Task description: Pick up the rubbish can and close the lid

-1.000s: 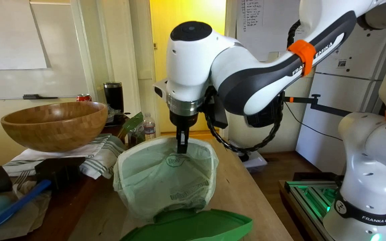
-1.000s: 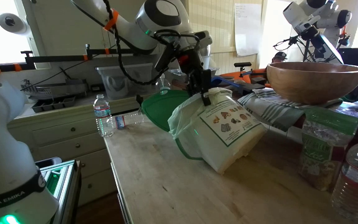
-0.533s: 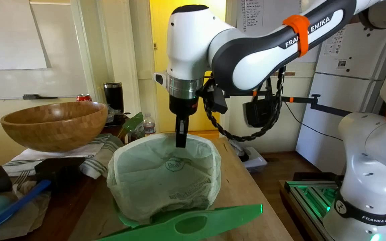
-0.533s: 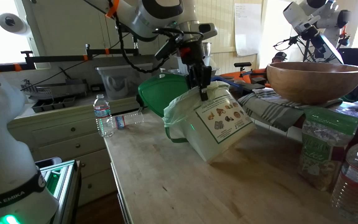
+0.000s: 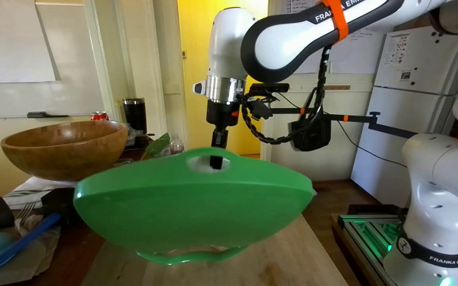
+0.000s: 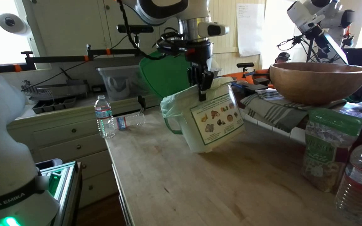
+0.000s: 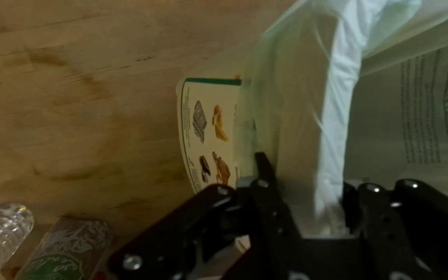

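Pale wood makes up the table [image 6: 168, 191], and beyond it a yellow door [image 5: 195, 55] and a fridge [image 5: 408, 103] show in an exterior view. Above the wood, the gripper [image 7: 305, 173] is clamped on the lined wall of the bin [image 6: 192, 135]. The wrist view has one finger [image 7: 266, 169] outside, on the side of the printed label [image 6: 218, 122], and its partner inside, with the edge of the liner [image 7: 335, 124] pinched between.

The bin is tilted, its mouth leaning towards the lid [image 6: 165, 73]; whether its lowest corner touches the table I cannot tell. The lid is open, raised past the mouth. In an exterior view it fills the foreground, hides the bin's body and shows a black fingertip [image 5: 216, 162] through its slot. A green handle [image 6: 172, 128] droops at the bin's side.

Well apart, a wooden bowl [image 6: 319, 84] rests on a striped towel [image 6: 270, 110]. A pouch [image 6: 328, 153] stands just beside a bottle [image 6: 361, 179]. Near the table's far edge another bottle [image 6: 104, 116] stands upright, and one more [image 6: 134, 120] lies just beside it.
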Robot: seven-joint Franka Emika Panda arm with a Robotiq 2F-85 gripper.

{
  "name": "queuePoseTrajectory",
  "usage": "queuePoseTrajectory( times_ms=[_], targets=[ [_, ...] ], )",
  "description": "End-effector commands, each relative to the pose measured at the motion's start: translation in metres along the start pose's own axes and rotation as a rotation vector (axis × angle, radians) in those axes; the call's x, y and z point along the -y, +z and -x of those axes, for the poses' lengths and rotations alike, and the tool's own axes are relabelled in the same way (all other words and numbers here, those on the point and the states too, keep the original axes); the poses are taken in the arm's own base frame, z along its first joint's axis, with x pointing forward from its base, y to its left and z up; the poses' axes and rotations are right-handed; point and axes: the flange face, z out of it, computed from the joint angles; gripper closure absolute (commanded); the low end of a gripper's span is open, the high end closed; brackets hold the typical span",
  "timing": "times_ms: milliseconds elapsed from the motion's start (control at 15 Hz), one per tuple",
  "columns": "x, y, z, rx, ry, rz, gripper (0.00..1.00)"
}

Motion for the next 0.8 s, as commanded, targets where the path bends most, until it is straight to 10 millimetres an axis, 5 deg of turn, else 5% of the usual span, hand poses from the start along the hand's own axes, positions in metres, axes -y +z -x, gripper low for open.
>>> queuePoseTrajectory(
  times_ms=[0, 733],
  targets=[
    [-0.015, 0.028, 0.012, 0.023, 0.076, -0.176, 0.95],
    [-0.042, 0.055, 0.021, 0.080, 0.154, -0.233, 0.95]
  ],
)
